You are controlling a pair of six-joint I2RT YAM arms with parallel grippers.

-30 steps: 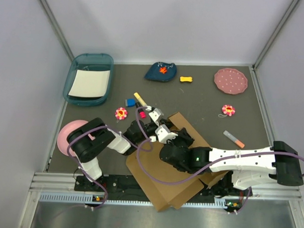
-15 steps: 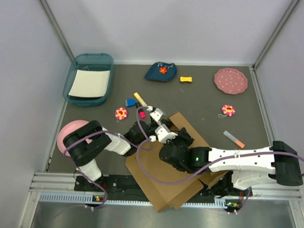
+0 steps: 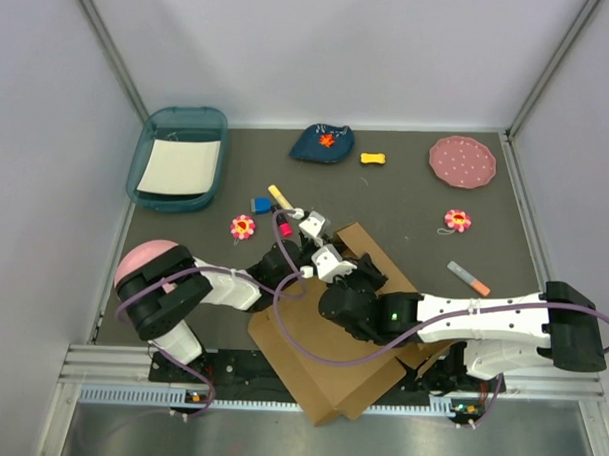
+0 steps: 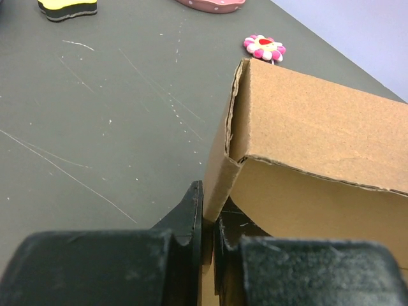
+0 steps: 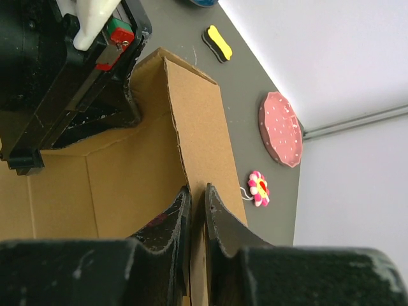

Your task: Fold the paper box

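Where cardboard box point(image 3: 315, 363) lies on table point(image 3: 405, 207): left gripper point(image 4: 208, 217) pinching its corner flap, jaws nearly touching; right gripper point(image 5: 196, 204) pinching upright wall likewise.

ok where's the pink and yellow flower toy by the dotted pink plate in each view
Top external: the pink and yellow flower toy right of centre, below the dotted pink round plate.
Left wrist: flower at top, just past the brown cardboard box.
Right wrist: flower right of centre, beside the box.
Shared landmark: that plate, in all three.
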